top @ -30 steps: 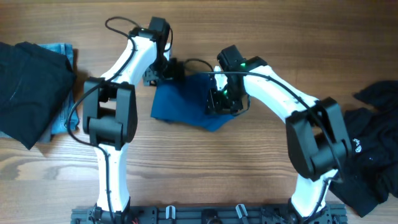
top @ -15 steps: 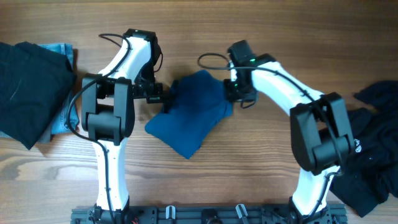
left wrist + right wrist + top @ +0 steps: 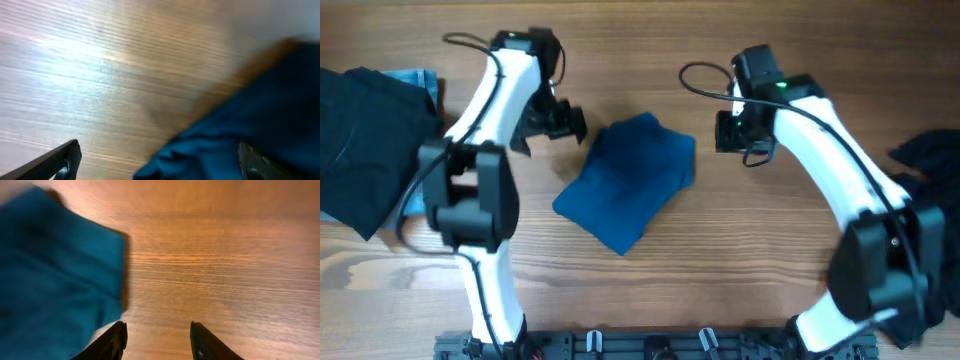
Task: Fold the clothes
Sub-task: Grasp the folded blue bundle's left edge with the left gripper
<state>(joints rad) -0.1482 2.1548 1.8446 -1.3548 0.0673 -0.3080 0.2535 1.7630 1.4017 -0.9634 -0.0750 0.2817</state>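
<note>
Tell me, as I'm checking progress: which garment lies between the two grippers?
The teal-blue shirt mid-table; the left black garment and right black garment lie far off to either side.

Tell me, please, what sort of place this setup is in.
Probably a robotics lab bench used for laundry-folding trials: two robot arms work at a wood-grain table, a teal shirt lies between them, and black clothes are piled at either side.

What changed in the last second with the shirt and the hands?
The left hand and right hand let go of the teal shirt and pulled apart, leaving it folded over between them. The black garments at both sides stayed put.
</note>
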